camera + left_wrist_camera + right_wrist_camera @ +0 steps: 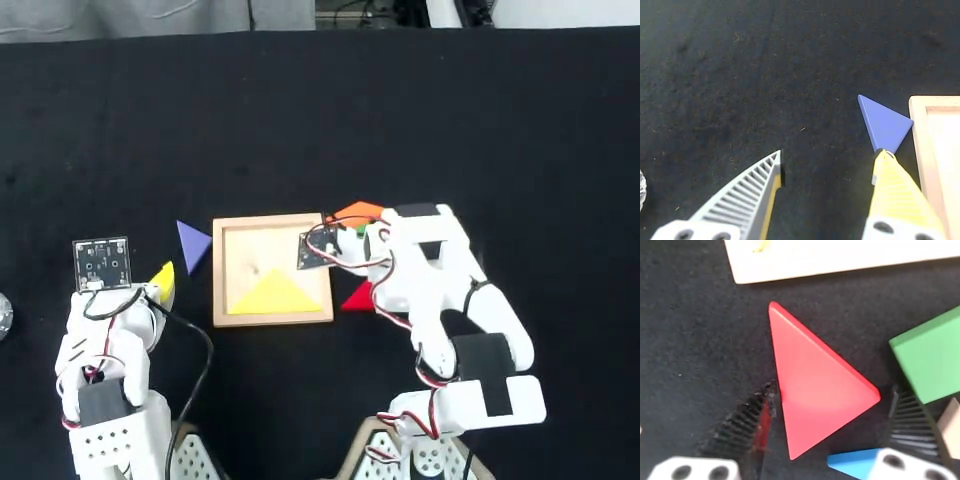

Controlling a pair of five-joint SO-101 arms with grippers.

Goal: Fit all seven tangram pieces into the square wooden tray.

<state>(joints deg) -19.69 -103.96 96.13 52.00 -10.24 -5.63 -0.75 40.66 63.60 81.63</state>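
Observation:
The square wooden tray [222, 270] lies mid-table with a yellow triangle [272, 294] inside it. A blue triangle [883, 122] sits just off the tray's left side [935, 150]. My left gripper [831, 154] is open low over the cloth, its yellow finger [892, 192] short of the blue triangle's near corner. On the tray's right side, my right gripper [833, 389] is open astride a red triangle [815, 385], one black finger [747, 425] on each side. A green piece [932, 357] and a blue piece [855, 462] lie close by. An orange piece [358, 212] is by the tray's far right corner.
Black cloth covers the table [300, 120], with wide free room behind the tray. A small shiny round object [3, 315] sits at the left edge. The right arm [430, 280] hangs over the pieces beside the tray.

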